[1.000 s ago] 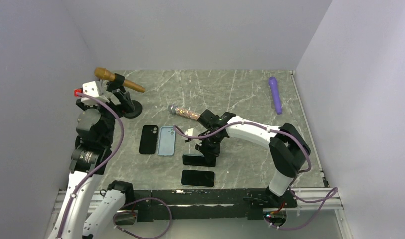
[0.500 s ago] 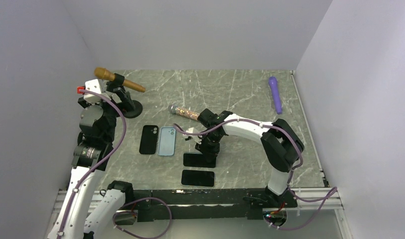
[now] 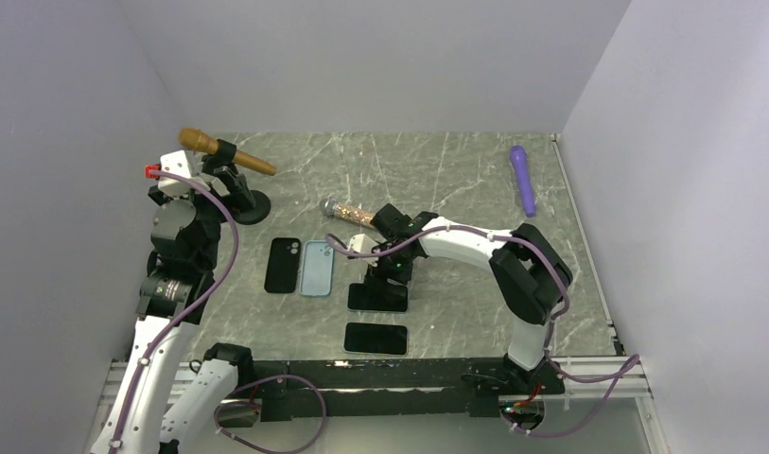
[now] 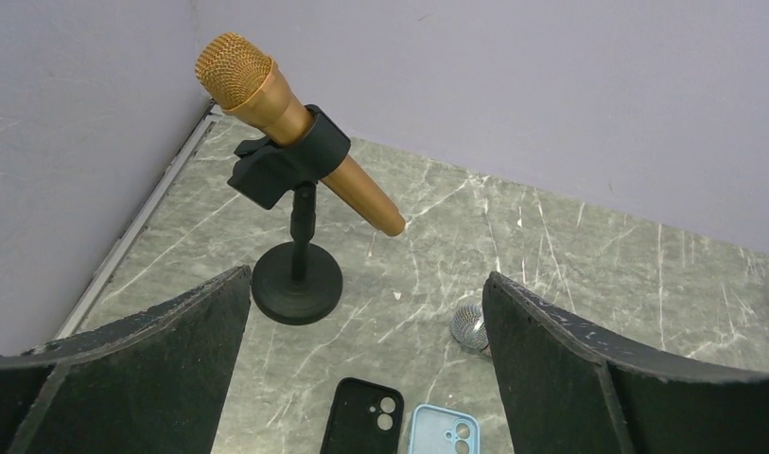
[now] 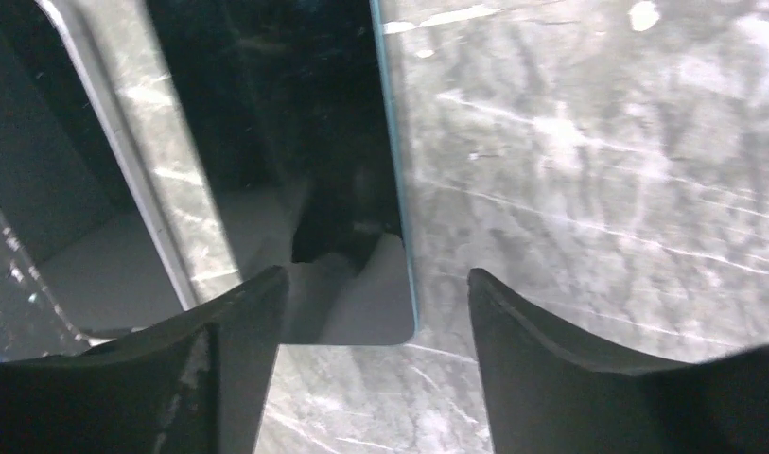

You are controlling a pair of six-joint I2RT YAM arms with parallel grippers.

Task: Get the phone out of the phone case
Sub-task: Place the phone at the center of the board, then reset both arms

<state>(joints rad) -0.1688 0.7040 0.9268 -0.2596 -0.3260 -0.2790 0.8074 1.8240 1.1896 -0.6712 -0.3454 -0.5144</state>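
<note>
Centrally, right hand (image 5: pixel 371 284) spread over 1 corner of the phone (image 3: pixel 378 297); blue case (image 3: pixel 316 268) and black case (image 3: pixel 284 265) left of the phone; left hand (image 4: pixel 364 282), spread, farther left.

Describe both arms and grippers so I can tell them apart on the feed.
Both arms share white link shells, black joint housings and purple cables alongside. The left arm carries a red tab by its white wrist block; the right arm shows none. The left gripper and right gripper have broad, scuffed black fingers.
</note>
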